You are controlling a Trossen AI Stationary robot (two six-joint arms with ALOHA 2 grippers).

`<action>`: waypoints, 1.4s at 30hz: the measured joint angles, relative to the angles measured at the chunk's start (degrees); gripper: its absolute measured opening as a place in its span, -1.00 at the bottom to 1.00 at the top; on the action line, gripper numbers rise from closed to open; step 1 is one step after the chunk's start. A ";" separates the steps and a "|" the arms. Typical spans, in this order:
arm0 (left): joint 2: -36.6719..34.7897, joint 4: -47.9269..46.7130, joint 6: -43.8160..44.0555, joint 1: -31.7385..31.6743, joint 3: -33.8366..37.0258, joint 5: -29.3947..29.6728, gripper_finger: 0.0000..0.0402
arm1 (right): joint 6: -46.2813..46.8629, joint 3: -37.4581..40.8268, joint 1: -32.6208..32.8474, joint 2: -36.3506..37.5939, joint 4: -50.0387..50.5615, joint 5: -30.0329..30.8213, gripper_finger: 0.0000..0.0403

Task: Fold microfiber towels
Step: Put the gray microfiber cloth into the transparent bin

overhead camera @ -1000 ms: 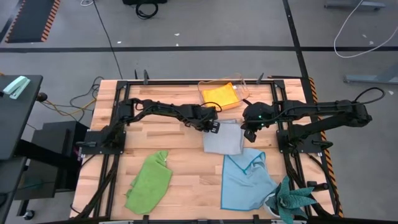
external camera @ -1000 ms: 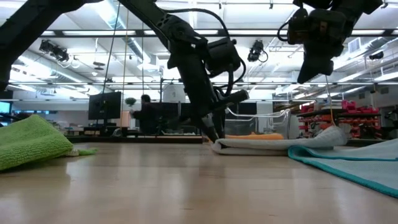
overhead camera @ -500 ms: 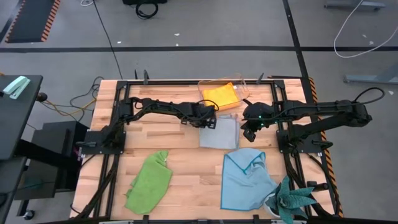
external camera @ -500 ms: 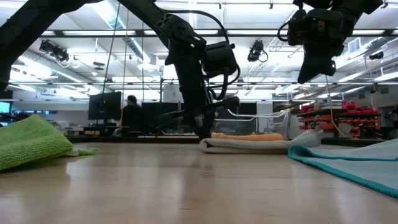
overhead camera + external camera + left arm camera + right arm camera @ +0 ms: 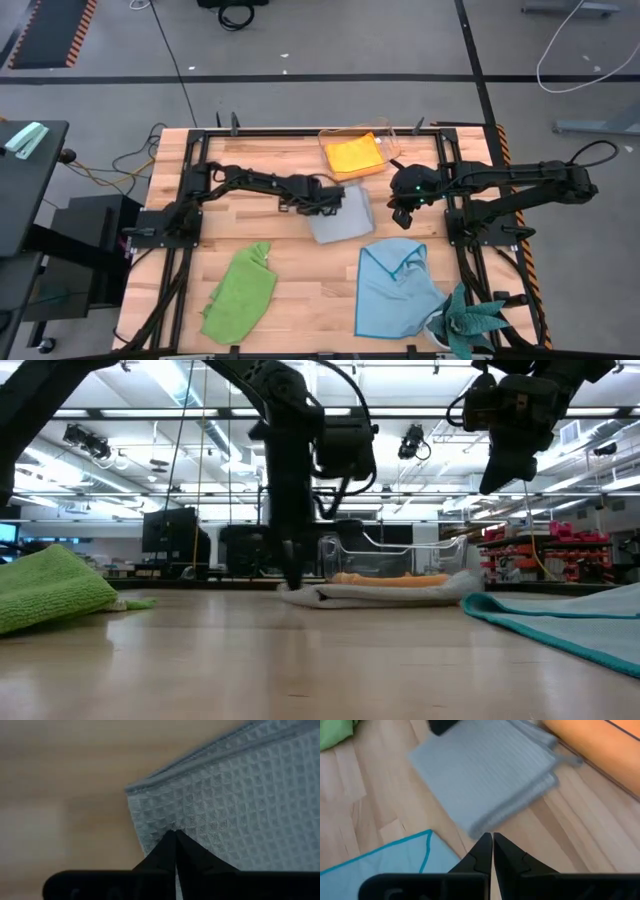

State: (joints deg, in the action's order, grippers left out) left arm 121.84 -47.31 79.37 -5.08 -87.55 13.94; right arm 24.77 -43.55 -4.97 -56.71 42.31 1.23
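While the table (image 5: 260, 225) is seen whole from above, its near edge is cut off, so that the plant (image 5: 470, 325) at the near right corner is only partly shown. Of the room, a grey floor with dark tape lines is seen from above, and ceiling lights, monitors and shelves are made out dimly in the low view.

A blue towel (image 5: 395, 285) is spread near right, one corner turned over, and a green towel (image 5: 240, 292) lies bunched near left. A grey towel (image 5: 340, 212) lies folded at the middle; its left edge is partly covered by the left gripper (image 5: 318, 199). An orange towel (image 5: 356, 155) lies folded in a clear box (image 5: 385, 135) at the far edge; in the low view only a thin strip of it is seen behind the grey towel.

In the left wrist view the fingers are seen pressed together on the grey towel's edge, with the weave puckered at their tips; the cloth is thus pinched at table level. The right gripper (image 5: 401, 216) is held above the table, just right of the grey towel, with its jaws drawn together and nothing between them.
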 joint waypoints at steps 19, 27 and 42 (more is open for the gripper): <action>-7.99 -12.91 12.99 5.00 -0.20 7.42 -0.95 | -5.91 0.01 0.70 0.00 0.00 -0.05 -0.89; -12.29 -19.49 14.36 5.55 -0.20 8.05 -0.84 | -6.99 0.02 2.12 0.01 -0.05 -0.04 -0.89; -16.19 -8.78 17.45 6.64 13.39 -3.39 -0.80 | -8.08 0.02 5.57 0.36 3.53 -2.08 -0.89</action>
State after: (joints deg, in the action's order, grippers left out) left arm 105.65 -56.09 96.82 1.56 -74.15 10.54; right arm 16.69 -43.53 0.60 -56.35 45.84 -0.84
